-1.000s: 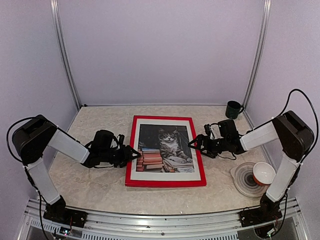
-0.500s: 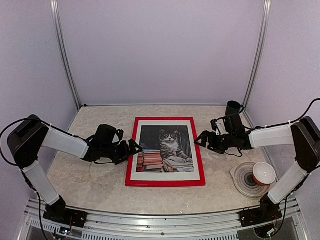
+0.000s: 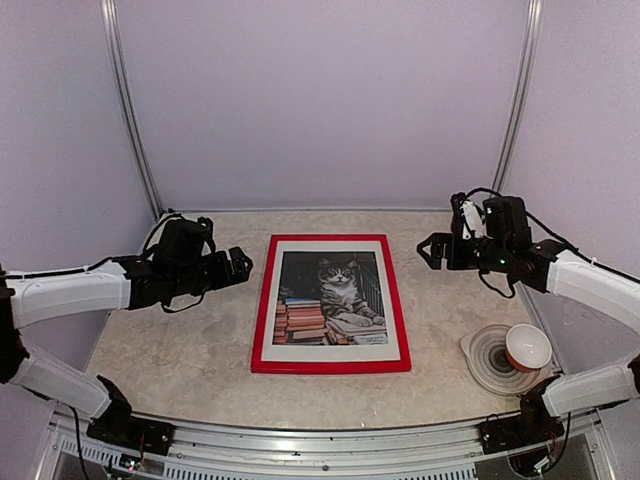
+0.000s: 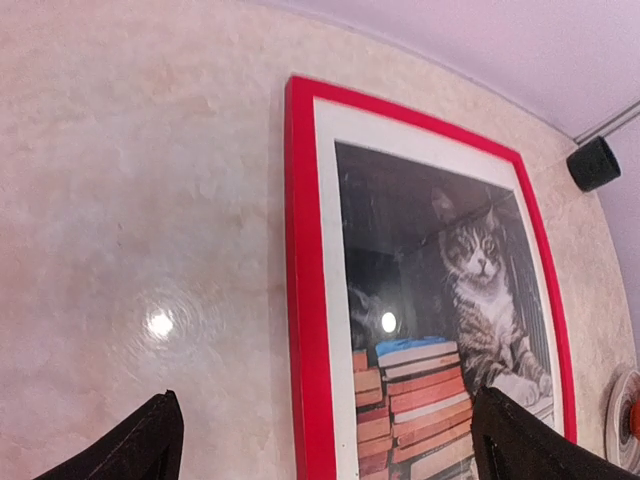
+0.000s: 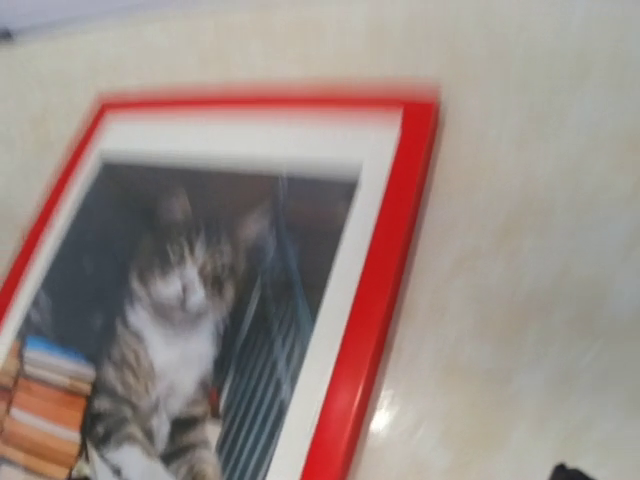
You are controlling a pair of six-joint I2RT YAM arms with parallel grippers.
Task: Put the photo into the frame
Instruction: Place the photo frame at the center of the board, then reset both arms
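The red frame [image 3: 262,310] lies flat and face up in the middle of the table. Inside it sits the photo [image 3: 333,292] of a tabby cat on books, bordered by a white mat [image 3: 330,345]. My left gripper [image 3: 243,265] hovers open to the left of the frame's top corner, holding nothing. In the left wrist view its gripper [image 4: 335,450] spans the frame's [image 4: 300,250] left rail and the photo [image 4: 450,300]. My right gripper [image 3: 428,252] hangs open to the right of the frame, empty. The blurred right wrist view shows the frame's [image 5: 385,290] upper right corner and the photo [image 5: 180,300].
A dark green mug [image 3: 466,218] stands at the back right, also seen in the left wrist view as a dark mug [image 4: 594,163]. A stack of plates [image 3: 488,362] with a red-rimmed cup [image 3: 527,347] on it sits at the front right.
Both arms have lifted and drawn back from the frame's sides toward the rear. The left gripper has opened from a half-closed stance. The frame has not moved.
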